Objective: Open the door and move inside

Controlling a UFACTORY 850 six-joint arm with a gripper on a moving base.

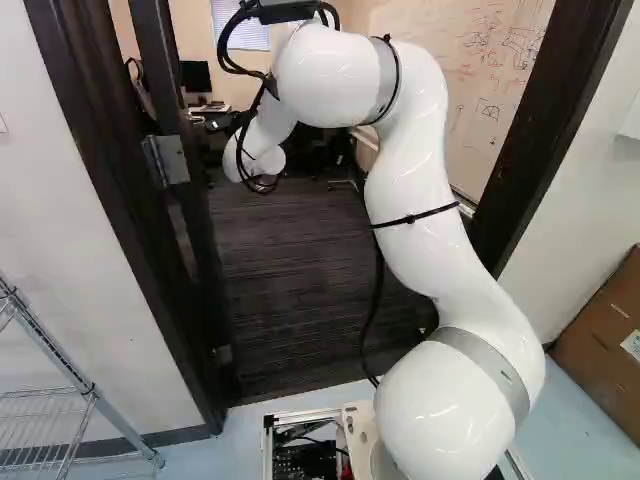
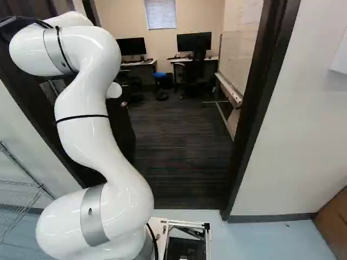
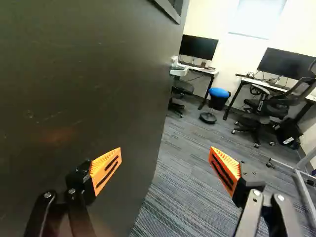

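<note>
The dark door frame (image 2: 255,108) ran down right of centre in the right base view, with carpet (image 2: 181,151) beyond it. The door (image 3: 94,94) stood swung inward, left of centre in the left base view, and seemed ready for a further push as the base rolled in. That push was best made slowly, near the free edge by the handle (image 3: 178,68), with the white arm (image 2: 81,130) kept off the frame and the door kept from swinging back. The gripper (image 3: 165,151) was spread wide, nothing between its fingers; one overlapped the door's face, though whether it touched could not be told.
</note>
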